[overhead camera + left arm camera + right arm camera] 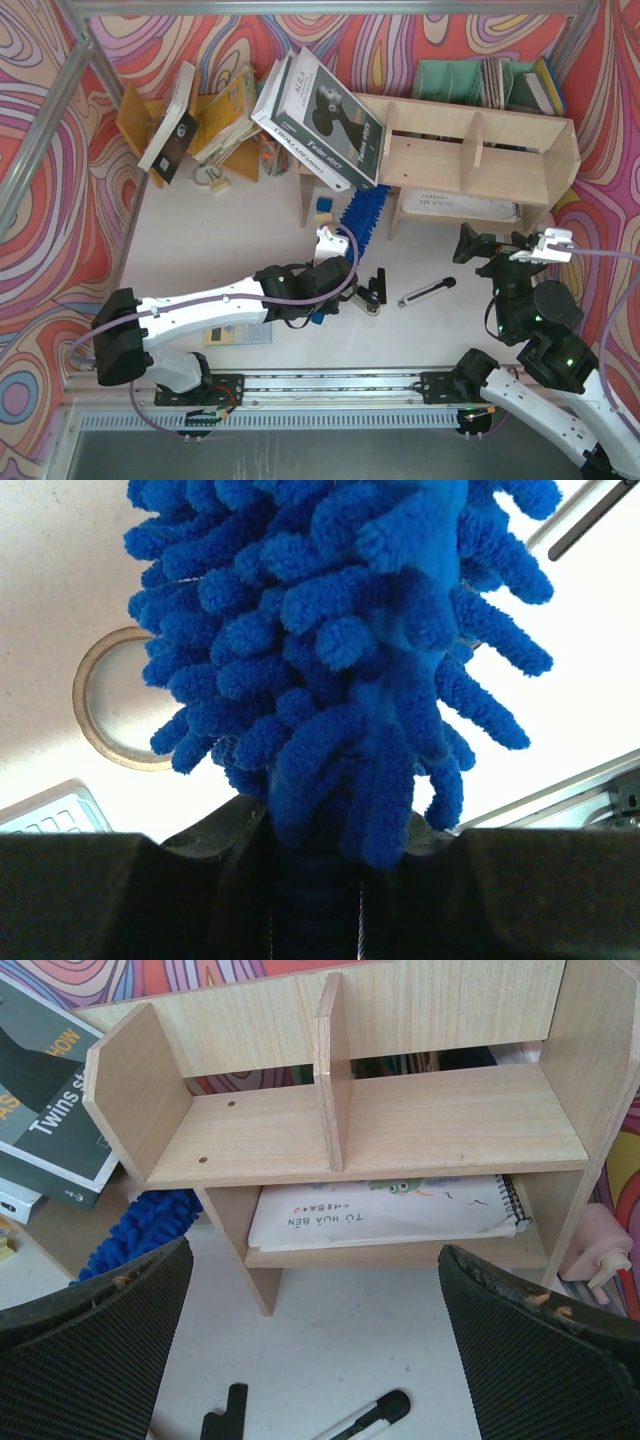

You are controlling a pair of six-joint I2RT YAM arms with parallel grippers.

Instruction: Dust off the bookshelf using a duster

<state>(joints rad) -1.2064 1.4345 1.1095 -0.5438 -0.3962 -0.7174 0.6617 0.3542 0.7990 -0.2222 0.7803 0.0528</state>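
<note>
The bookshelf (470, 150) is pale plywood with two tiers and stands at the back right; the right wrist view faces its open front (400, 1130). The bright-blue fluffy duster (363, 214) is held slanted at the shelf's lower left corner, beneath leaning books. My left gripper (340, 256) is shut on the duster's ribbed handle just behind the fluffy head (340, 650), with the left gripper's jaws (315, 880) pressed to the handle on both sides. My right gripper (512, 250) hangs open in front of the shelf's right half. Nothing lies between the right gripper's (315, 1330) wide-set fingers (90, 1350).
Large books (320, 110) lean on the shelf's left end. A spiral notebook (390, 1215) lies in the lower tier. A utility knife (425, 292) and a black clip (375, 288) lie on the table. An orange-brown rack (190, 120) and green file holder (470, 80) stand at the back. A tape roll (115, 700) lies below the duster.
</note>
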